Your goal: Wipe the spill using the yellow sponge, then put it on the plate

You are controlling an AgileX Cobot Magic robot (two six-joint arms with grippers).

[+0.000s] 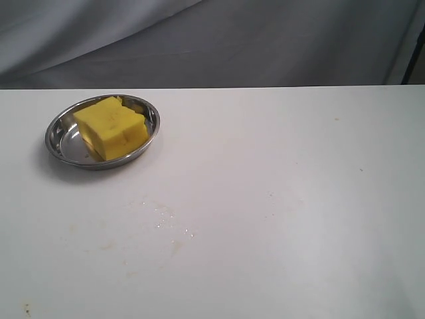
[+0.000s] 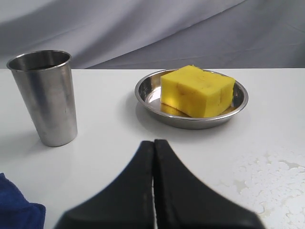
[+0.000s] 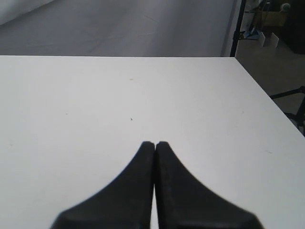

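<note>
The yellow sponge lies in the steel plate at the table's back left; the left wrist view shows the same sponge resting in the plate. No amber puddle shows; only faint wet droplets and smears mark the white table in front of the plate, also seen as pale wet patches. My left gripper is shut and empty, some way short of the plate. My right gripper is shut and empty over bare table. Neither gripper appears in the exterior view.
A steel cup stands upright beside the plate. A blue cloth lies at the edge of the left wrist view. The table's right edge drops off toward stands and clutter. A grey curtain hangs behind.
</note>
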